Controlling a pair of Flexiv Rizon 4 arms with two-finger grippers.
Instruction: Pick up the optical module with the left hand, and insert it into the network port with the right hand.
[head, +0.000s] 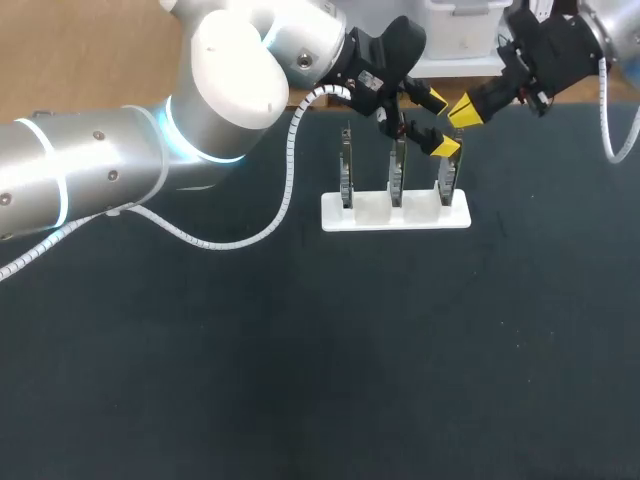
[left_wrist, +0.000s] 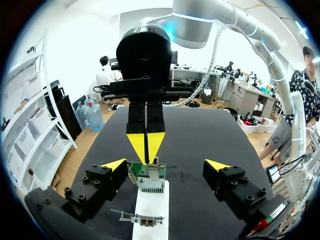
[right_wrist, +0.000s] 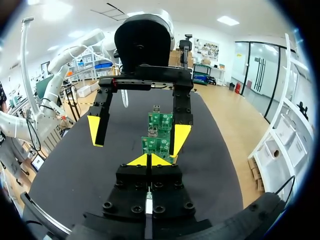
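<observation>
At the far middle of the table (head: 300, 380), a white rack (head: 370, 215) holds three narrow green boards. Each stands upright in its own slot, and the three form a row from left to right.

**Left arm.** The left pincer (head: 442, 123) is above the right-end board (head: 447, 182). Its fingers are spread wide and grip nothing. In the left wrist view, this board stands between and slightly ahead of the two yellow tips. A silver ribbed housing (left_wrist: 150, 183) is on the board face.

**Right arm.** The right pincer (right_wrist: 148, 161) enters from the far right and slants down toward the same board. Its fingers are closed on the optical module (right_wrist: 148, 204), which shows edge-on as a thin strip in the seam between them.

**Module orientation.** The long axis of the module runs along the right fingers. In the left wrist view the module is upright, and its lower end points down at the top edge of the right-end board, just above the small connector. The views do not show whether the module touches the connector.
</observation>
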